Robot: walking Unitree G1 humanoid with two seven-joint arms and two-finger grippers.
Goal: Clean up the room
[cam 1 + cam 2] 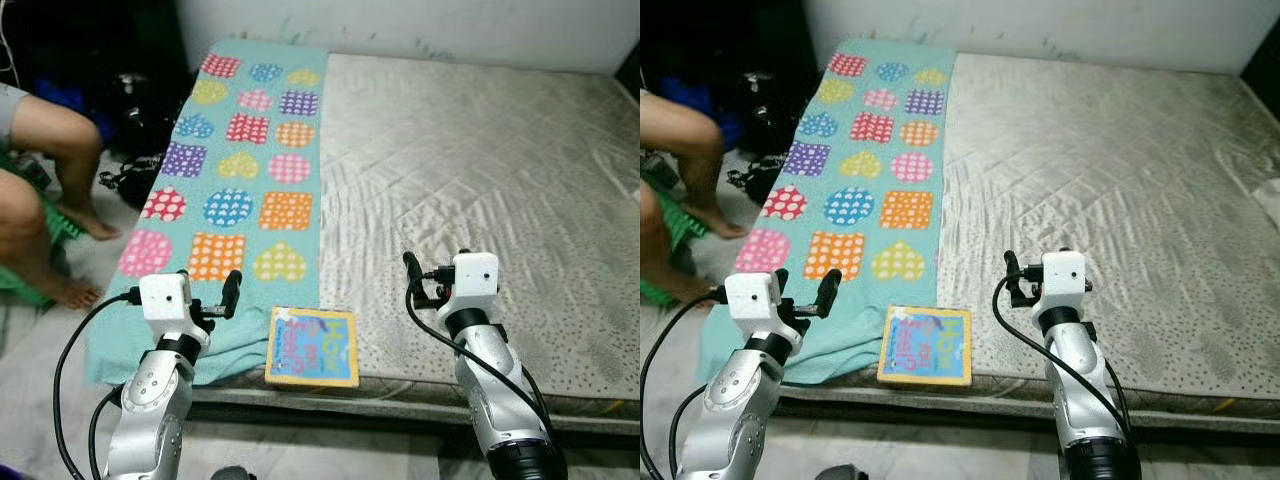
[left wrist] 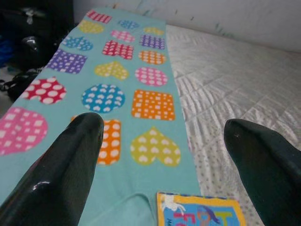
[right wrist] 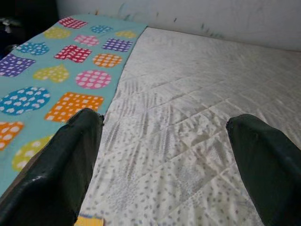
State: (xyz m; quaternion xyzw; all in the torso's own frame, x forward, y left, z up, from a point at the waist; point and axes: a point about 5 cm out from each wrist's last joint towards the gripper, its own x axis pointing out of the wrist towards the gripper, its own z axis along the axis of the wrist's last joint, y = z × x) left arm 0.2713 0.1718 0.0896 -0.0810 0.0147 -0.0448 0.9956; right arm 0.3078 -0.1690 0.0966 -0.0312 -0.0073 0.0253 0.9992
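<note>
Two end effectors hover released over my near mattress edge: left end effector [image 1: 230, 292] above the teal towel [image 1: 250, 160] with dotted hearts and squares, right end effector [image 1: 412, 275] above the quilted grey mattress [image 1: 480, 150]. Between them a square picture book [image 1: 312, 347] lies flat. Beyond, a person's bare legs [image 1: 45, 190] stand on the floor at left.

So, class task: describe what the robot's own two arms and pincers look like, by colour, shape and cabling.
Both arms are silver, jointed metal tubes with dark collars. Each wrist carries a white, boxy module. The left pincer and right pincer each have two long, glossy black fingers with rounded tips. Black cables loop from each wrist down along the arm.
</note>
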